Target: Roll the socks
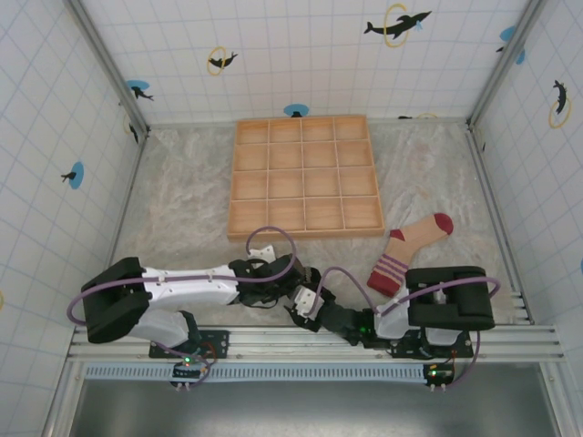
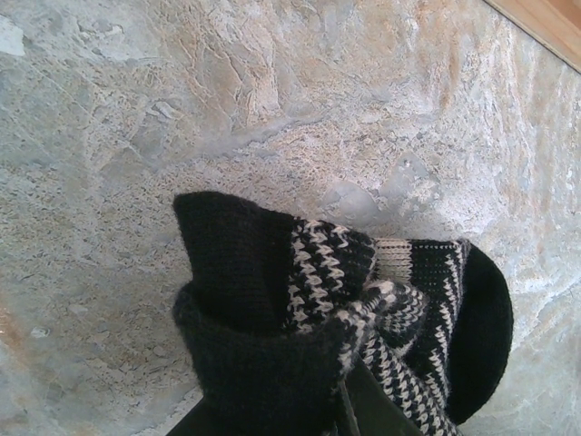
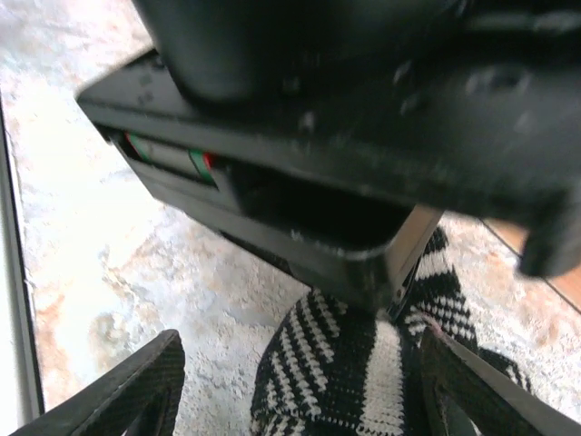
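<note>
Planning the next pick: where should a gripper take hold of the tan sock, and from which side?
Likely its red-striped cuff, from straight above. The tan sock lies flat on the table, cuff end toward the near edge, dark red toe pointing away to the far right, so only a top pinch gets fabric.

Nothing to read here, folks: no words, no numbers, no brand marks on any surface in these views. The tiled walls do carry picture decals, dark dolphin silhouettes on yellow rings or blue discs. They sit at the upper right, upper middle and left side of the top view, and none bears any lettering.
</note>
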`<state>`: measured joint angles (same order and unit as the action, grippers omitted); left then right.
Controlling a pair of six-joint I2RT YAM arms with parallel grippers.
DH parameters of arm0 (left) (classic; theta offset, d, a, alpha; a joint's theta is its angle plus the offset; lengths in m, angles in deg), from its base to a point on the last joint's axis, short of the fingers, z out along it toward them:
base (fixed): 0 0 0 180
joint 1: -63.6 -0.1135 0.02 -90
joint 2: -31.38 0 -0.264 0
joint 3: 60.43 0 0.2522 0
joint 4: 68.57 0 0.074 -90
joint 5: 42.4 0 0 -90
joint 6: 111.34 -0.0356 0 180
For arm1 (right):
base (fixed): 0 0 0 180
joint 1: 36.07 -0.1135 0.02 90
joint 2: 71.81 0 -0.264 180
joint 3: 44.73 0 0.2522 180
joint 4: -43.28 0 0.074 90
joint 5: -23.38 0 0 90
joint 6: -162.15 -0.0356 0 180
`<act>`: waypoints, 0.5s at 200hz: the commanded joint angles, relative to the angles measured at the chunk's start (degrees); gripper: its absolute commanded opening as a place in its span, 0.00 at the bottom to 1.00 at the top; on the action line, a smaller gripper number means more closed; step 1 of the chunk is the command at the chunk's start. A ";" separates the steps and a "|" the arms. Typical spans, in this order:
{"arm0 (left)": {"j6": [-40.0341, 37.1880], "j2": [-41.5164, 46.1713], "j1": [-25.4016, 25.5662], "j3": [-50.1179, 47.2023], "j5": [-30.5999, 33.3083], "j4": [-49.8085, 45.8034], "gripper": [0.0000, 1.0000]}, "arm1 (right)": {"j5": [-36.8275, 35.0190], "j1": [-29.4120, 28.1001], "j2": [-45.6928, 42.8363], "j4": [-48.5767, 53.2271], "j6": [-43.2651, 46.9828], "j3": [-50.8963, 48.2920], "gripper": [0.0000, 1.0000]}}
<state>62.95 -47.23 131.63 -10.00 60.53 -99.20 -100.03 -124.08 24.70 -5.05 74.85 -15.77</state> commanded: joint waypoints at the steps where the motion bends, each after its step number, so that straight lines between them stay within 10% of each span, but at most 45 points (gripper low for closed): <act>1: 0.83 0.93 -0.18 -1.54 -0.88 -1.09 0.00 | -3.25 0.20 2.50 -4.08 -2.32 0.99 0.69; 100: 0.72 4.43 -0.17 -3.64 0.34 0.86 0.00 | -9.22 0.82 5.40 7.48 -10.71 4.57 0.58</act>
<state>62.95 -43.45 131.63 -13.06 60.83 -97.25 -105.91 -123.81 28.85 -2.95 67.99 -13.12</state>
